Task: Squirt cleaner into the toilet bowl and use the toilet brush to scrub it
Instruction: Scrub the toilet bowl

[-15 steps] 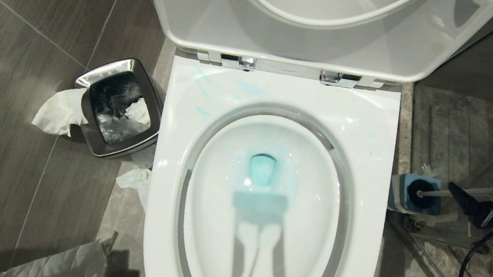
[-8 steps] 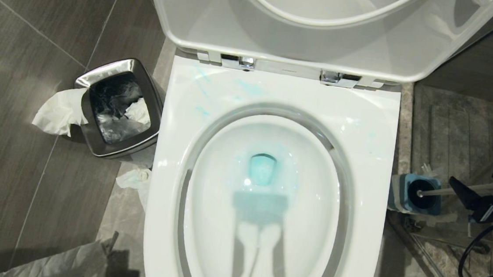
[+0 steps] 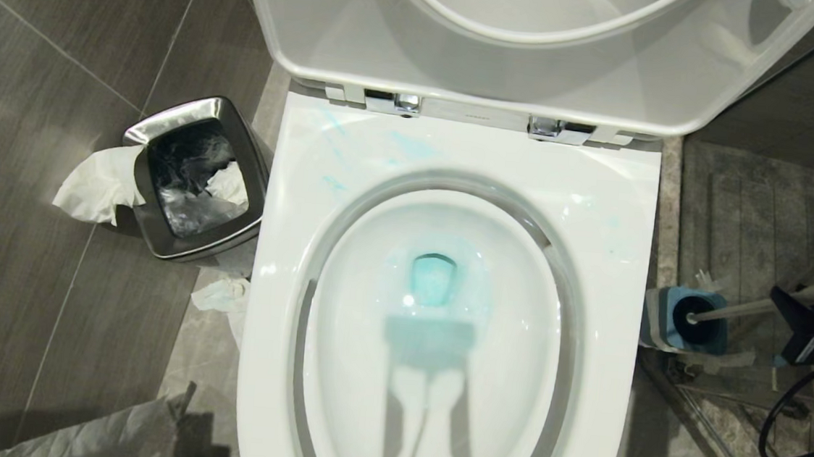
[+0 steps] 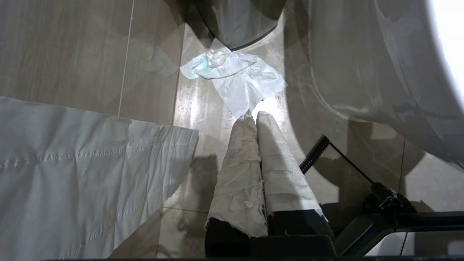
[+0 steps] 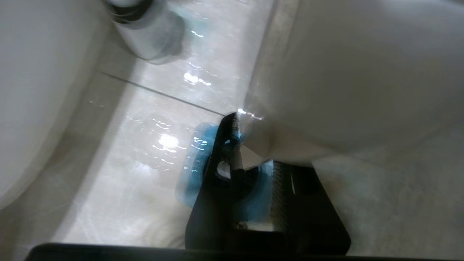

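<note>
The squirting looks done: turquoise cleaner [image 3: 433,278] tints the water at the bottom of the toilet bowl [image 3: 618,223] and streaks its back rim. The step in hand is fetching the toilet brush [image 3: 742,307].

The right claw [image 3: 793,306] sits beside the bowl on its right, out at the brush's pale handle. The head view shows the handle passing into the dark fingers, but not whether they are clamped on it. The bristle end stands in the blue-topped holder [image 3: 687,319], just to the bowl side of the claw.

The left claw [image 4: 255,119] hangs low over the floor, its wrapped fingers pressed together and empty, with crumpled tissue [image 4: 235,78] lying just ahead of its tips.

Next, I judge, the right claw needs a firm hold, then a lift that clears the holder before swinging over the bowl.
</note>
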`<state>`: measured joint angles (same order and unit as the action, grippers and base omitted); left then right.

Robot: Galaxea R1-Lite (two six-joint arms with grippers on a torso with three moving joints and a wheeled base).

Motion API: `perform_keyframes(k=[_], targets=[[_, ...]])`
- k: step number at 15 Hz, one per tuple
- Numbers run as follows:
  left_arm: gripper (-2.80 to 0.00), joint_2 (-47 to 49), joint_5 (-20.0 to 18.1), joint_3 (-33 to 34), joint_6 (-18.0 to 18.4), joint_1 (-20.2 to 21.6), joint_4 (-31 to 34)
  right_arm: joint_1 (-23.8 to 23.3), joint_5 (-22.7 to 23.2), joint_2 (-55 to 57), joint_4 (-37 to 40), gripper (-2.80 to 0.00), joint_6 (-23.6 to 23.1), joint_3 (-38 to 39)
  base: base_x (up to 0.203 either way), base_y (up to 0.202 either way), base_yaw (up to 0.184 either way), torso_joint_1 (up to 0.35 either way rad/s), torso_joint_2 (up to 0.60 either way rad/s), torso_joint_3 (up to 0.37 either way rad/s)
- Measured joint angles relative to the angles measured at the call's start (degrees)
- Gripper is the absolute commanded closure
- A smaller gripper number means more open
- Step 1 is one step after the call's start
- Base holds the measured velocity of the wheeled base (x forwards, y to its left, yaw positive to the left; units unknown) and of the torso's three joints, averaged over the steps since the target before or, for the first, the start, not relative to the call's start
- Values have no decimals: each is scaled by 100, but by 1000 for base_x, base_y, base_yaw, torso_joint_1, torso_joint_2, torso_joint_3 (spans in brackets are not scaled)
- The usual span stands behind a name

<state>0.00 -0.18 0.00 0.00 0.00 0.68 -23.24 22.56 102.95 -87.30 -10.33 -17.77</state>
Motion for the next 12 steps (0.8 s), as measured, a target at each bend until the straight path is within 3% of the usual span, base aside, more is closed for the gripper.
perform_keyframes(k=[12], targets=[[0,0,1,0,0,-2,2,-13,-68,-237,23,0,42,133,0,0,0,0,0,0]])
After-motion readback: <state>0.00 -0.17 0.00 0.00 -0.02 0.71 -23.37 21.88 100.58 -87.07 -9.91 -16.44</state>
